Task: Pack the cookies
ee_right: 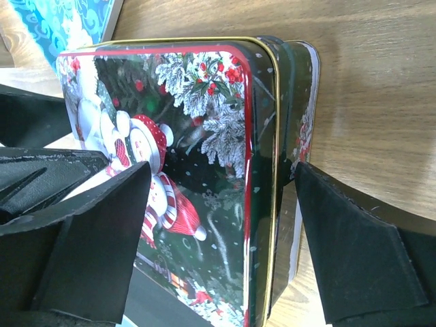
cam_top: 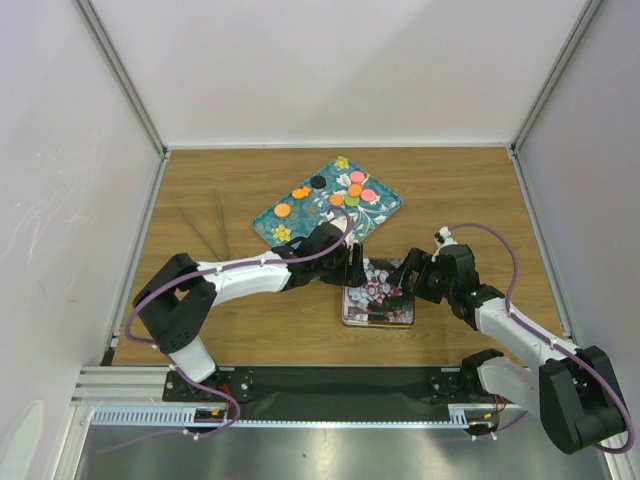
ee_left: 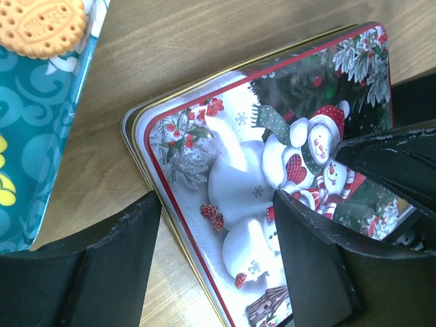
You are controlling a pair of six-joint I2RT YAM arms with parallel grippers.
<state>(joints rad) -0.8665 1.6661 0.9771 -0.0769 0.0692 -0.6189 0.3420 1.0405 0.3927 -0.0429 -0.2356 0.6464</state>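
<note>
White walls [cam_top: 330, 70] box in a wooden table [cam_top: 480, 200] on three sides. Its cookies [cam_top: 355, 189], orange, pink, green and one black, lie loose on a teal floral tray [cam_top: 268, 220] at the rear centre, set at an angle. Just in front of the tray sits a closed snowman tin [cam_top: 375, 300]. The left gripper [ee_left: 216, 204] stands wide astride the tin's left rim, one finger over the lid and one beyond the edge. The right gripper [ee_right: 221, 170] straddles the right rim the same way, jaws spread. Bare wood lies open on both flanks.
</note>
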